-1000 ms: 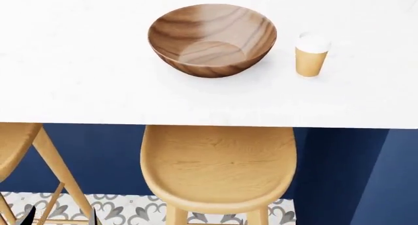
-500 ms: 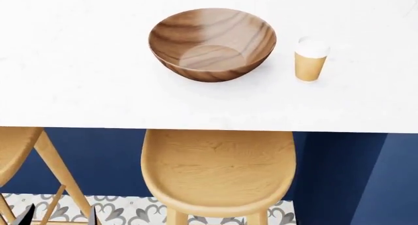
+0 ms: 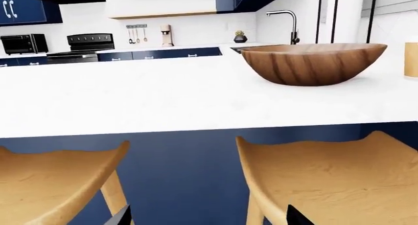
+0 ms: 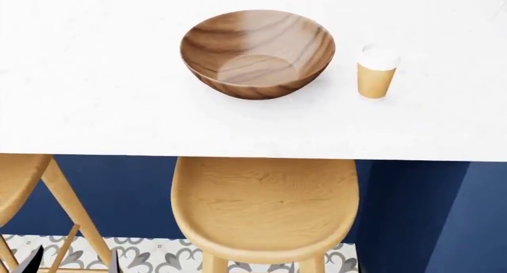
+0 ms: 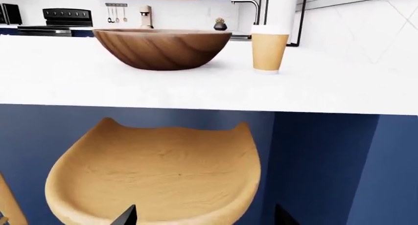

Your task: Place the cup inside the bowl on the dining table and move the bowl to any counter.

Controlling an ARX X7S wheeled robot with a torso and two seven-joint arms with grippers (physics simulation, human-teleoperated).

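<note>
Head view: cup (image 4: 376,73) upright, lid up, beside bowl (image 4: 257,52); both tools' opening apparently wide, holding nothing.

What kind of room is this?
Most likely a home kitchen. A stove and a microwave stand along the far wall, a sink tap rises behind the wooden bowl, and wooden bar stools are tucked under the white table.

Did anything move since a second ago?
Only the view moved: the bowl, cup and stool sit slightly lower in the head view, so the camera tipped up a little, then stopped. Nothing was grabbed. The cup stays beside the bowl, apart from it.
</note>
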